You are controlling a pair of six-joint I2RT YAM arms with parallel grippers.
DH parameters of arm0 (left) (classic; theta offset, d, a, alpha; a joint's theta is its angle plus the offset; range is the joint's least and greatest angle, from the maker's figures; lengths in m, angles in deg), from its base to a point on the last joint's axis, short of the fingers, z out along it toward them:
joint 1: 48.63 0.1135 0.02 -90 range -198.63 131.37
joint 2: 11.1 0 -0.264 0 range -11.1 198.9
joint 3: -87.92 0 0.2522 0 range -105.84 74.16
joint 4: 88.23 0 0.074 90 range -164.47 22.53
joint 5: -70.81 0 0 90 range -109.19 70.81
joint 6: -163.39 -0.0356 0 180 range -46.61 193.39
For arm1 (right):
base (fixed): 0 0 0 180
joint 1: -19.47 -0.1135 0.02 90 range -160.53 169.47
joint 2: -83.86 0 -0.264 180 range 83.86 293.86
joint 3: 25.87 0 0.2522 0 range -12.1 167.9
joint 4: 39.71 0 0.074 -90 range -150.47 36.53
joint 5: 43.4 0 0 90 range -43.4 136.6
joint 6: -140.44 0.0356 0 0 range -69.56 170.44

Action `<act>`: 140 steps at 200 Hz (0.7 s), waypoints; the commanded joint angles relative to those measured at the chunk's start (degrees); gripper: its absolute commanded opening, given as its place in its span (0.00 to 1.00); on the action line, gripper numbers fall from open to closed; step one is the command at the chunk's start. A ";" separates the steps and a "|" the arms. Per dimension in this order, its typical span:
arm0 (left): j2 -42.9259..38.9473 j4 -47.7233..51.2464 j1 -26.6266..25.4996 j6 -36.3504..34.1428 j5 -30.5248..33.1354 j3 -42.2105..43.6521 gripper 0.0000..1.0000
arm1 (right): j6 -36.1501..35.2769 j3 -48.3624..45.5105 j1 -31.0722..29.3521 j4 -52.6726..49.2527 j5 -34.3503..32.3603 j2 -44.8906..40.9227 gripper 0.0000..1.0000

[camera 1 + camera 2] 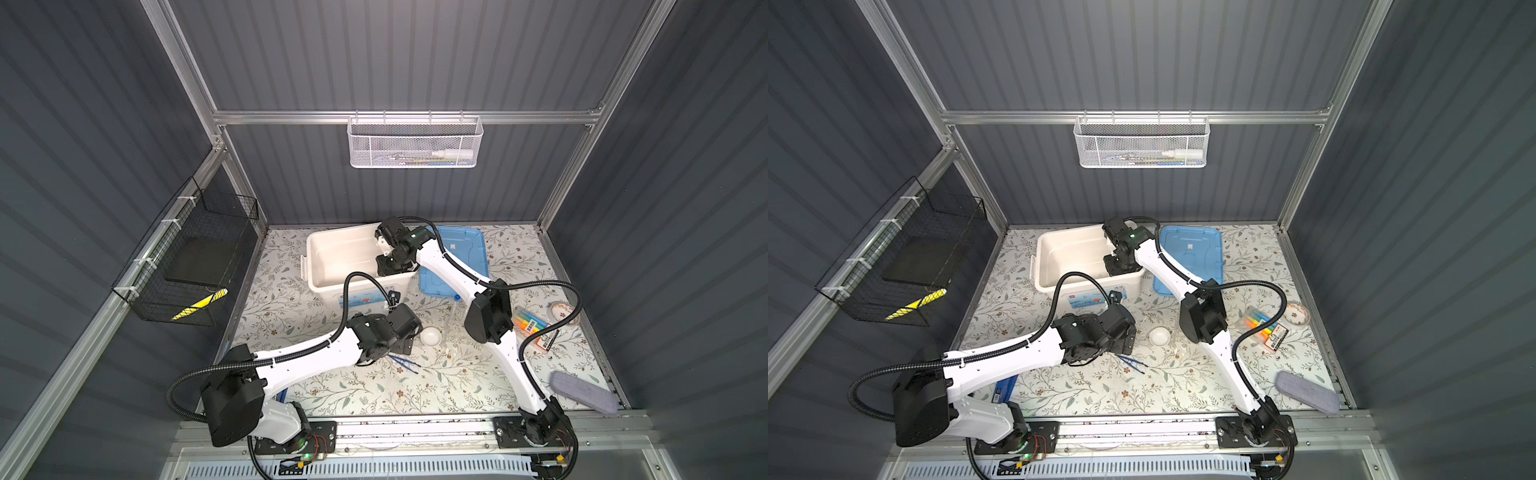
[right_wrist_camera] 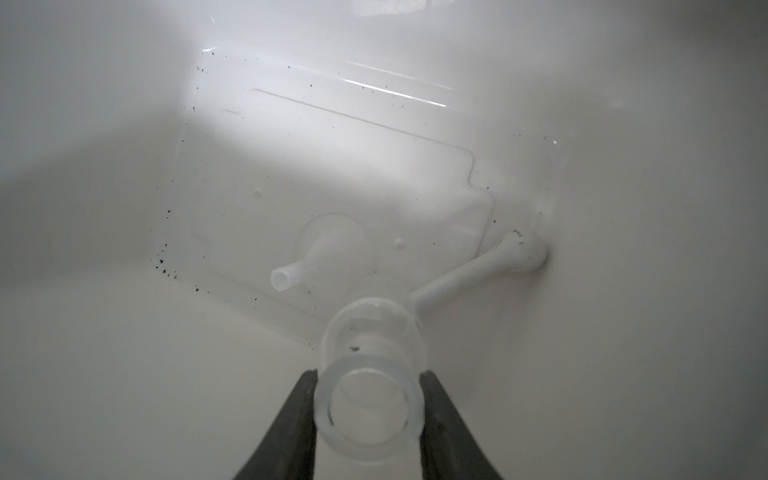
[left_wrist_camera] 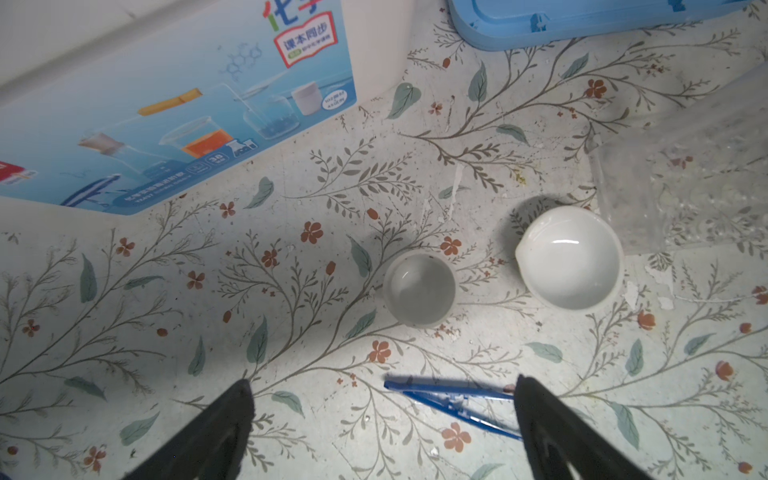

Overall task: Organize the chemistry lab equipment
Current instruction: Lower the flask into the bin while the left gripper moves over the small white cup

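Inside the big white bin, my right gripper is shut on the mouth of the small clear flask. On the bin floor lie the white rod and a clear funnel. My left gripper hangs open over the table with nothing between its fingers. The blue tweezers lie by one fingertip. Beyond them stand two white dishes, a small one and a wider one. A clear rack lies beside the wider dish, and a blue-capped test tube shows by it.
The bin's blue lid lies flat to its right. A pack of coloured highlighters, a tape roll and a grey pad sit at the right. A white mesh basket hangs on the back wall, a black wire one on the left.
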 commanded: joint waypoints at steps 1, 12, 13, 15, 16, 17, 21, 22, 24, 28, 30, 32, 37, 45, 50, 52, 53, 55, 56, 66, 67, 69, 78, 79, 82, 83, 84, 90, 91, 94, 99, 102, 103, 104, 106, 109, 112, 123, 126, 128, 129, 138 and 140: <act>0.64 -1.22 -0.42 0.62 -1.18 -1.94 0.99 | -0.67 0.75 0.89 -3.11 -0.77 2.54 0.25; 1.05 -1.56 -0.51 0.89 -1.39 -1.99 0.99 | -0.53 0.83 1.10 -2.96 -0.47 2.55 0.25; 1.07 -1.54 -0.51 0.90 -1.36 -2.01 1.00 | -0.51 0.81 1.11 -2.96 -0.44 2.56 0.25; 1.21 -1.64 -0.55 0.93 -1.42 -1.98 0.99 | -0.52 0.81 1.14 -2.88 -0.32 2.56 0.25; 1.23 -1.71 -0.53 0.92 -1.47 -1.96 0.99 | -0.50 0.80 1.13 -2.88 -0.32 2.57 0.25; 1.25 -1.75 -0.52 0.91 -1.53 -1.99 1.00 | -0.50 0.84 1.12 -2.88 -0.33 2.57 0.25; 1.44 -1.92 -0.59 0.95 -1.66 -2.00 1.00 | -0.49 0.83 1.26 -2.89 -0.33 2.56 0.25; 1.44 -1.94 -0.59 0.97 -1.71 -2.02 1.00 | -0.49 0.81 1.28 -2.93 -0.29 2.56 0.25; 1.54 -1.98 -0.59 0.99 -1.75 -2.07 0.99 | -0.49 0.84 1.29 -2.92 -0.25 2.57 0.25; 1.79 -2.12 -0.64 0.95 -1.89 -2.08 0.99 | -0.49 0.85 1.35 -2.94 -0.17 2.64 0.25; 1.85 -2.18 -0.67 0.96 -1.89 -2.17 1.00 | -0.51 0.80 1.31 -2.96 -0.11 2.65 0.25; 1.91 -2.28 -0.74 0.97 -1.95 -2.15 0.99 | -0.52 0.83 1.41 -2.99 -0.08 2.72 0.25; 2.27 -2.35 -0.75 1.00 -2.10 -2.24 1.00 | -0.59 0.80 1.45 -3.15 -0.02 2.82 0.25; 2.71 -2.51 -0.78 0.95 -2.28 -2.29 0.99 | -0.82 0.86 1.48 -3.37 0.02 3.11 0.26; 3.11 -2.41 -0.77 0.99 -2.33 -2.42 1.00 | -0.90 0.79 1.47 -3.56 -0.05 3.19 0.26; 3.24 -2.36 -0.77 1.00 -2.37 -2.56 1.00 | -0.88 0.83 1.47 -3.62 -0.06 3.32 0.26; 3.30 -2.38 -0.77 1.04 -2.38 -2.60 1.00 | -0.91 0.85 1.51 -3.65 -0.07 3.34 0.26; 3.50 -2.31 -0.77 1.05 -2.38 -2.63 0.99 | -0.90 0.80 1.48 -3.71 -0.07 3.35 0.26; 3.61 -2.27 -0.77 1.07 -2.38 -2.64 1.00 | -0.92 0.79 1.48 -3.78 -0.07 3.40 0.26; 4.44 -1.61 -0.81 1.58 -2.09 -3.14 0.99 | -1.02 0.74 1.49 -4.02 0.09 3.69 0.26; 4.56 -1.48 -0.88 1.64 -2.01 -3.24 0.99 | -0.97 0.67 1.48 -4.02 0.10 3.70 0.26; 4.72 -1.29 -0.80 1.75 -1.96 -3.30 0.99 | -1.01 0.63 1.49 -4.03 0.11 3.71 0.26; 5.41 -0.83 -0.85 1.78 -1.94 -3.69 0.99 | -0.97 0.37 1.56 -4.08 0.03 3.80 0.26; 5.49 -0.87 -0.85 1.74 -1.94 -3.78 1.00 | -1.00 0.36 1.56 -4.05 0.03 3.80 0.26; 5.66 -0.84 -0.82 1.78 -1.94 -3.83 0.99 | -0.97 0.32 1.52 -4.05 -0.10 3.75 0.26; 5.70 -0.83 -0.84 1.83 -1.94 -3.89 0.99 | -0.95 0.24 1.50 -4.08 -0.13 3.77 0.26; 5.77 -0.87 -0.85 1.90 -1.94 -3.88 0.99 | -0.94 0.21 1.53 -4.05 -0.14 3.74 0.26; 6.04 -0.87 -0.86 2.14 -1.82 -3.99 0.99 | -0.94 -0.04 1.48 -3.98 -0.25 3.69 0.26; 6.07 -0.89 -0.86 2.23 -1.79 -4.02 1.00 | -0.94 -0.07 1.47 -4.00 -0.29 3.70 0.26; 6.19 -0.86 -0.85 2.40 -1.68 -4.04 0.99 | -1.01 -0.13 1.50 -4.00 -0.30 3.65 0.26; 6.44 -1.02 -0.82 2.60 -1.53 -4.05 1.00 | -1.00 -0.22 1.51 -3.98 -0.40 3.62 0.26; 6.52 -1.05 -0.79 2.80 -1.39 -4.05 0.99 | -1.02 -0.34 1.47 -3.95 -0.42 3.56 0.26; 6.57 -1.11 -0.82 2.82 -1.31 -4.05 1.00 | -1.02 -0.39 1.52 -3.99 -0.42 3.54 0.26; 6.59 -1.14 -0.80 2.83 -1.28 -4.05 1.00 | -1.06 -0.42 1.58 -4.01 -0.42 3.54 0.26; 6.66 -1.12 -0.84 2.99 -1.21 -4.05 0.99 | -1.05 -0.50 1.61 -3.93 -0.40 3.47 0.26; 6.78 -1.14 -0.80 3.20 -1.09 -4.00 0.99 | -1.10 -0.72 1.60 -3.94 -0.42 3.40 0.27; 6.86 -1.22 -0.84 3.39 -0.95 -4.01 1.00 | -1.14 -0.81 1.57 -3.92 -0.35 3.31 0.27; 7.12 -1.58 -0.79 3.66 -0.84 -3.82 0.99 | -1.39 -1.21 1.64 -3.93 -0.25 3.09 0.27; 7.21 -1.66 -0.85 3.76 -0.84 -3.79 0.99 | -1.49 -1.31 1.58 -3.94 -0.24 3.05 0.27; 7.27 -1.76 -0.85 3.84 -0.88 -3.76 0.99 | -1.53 -1.39 1.58 -3.94 -0.31 3.02 0.27; 7.30 -1.77 -0.86 3.87 -0.88 -3.77 0.99 | -1.54 -1.44 1.62 -3.94 -0.32 3.01 0.27; 7.57 -1.95 -0.83 4.15 -0.89 -3.68 0.99 | -1.70 -1.63 1.62 -4.00 -0.42 2.66 0.27; 7.69 -1.98 -0.83 4.22 -0.89 -3.69 0.99 | -1.78 -1.69 1.64 -4.02 -0.42 2.61 0.27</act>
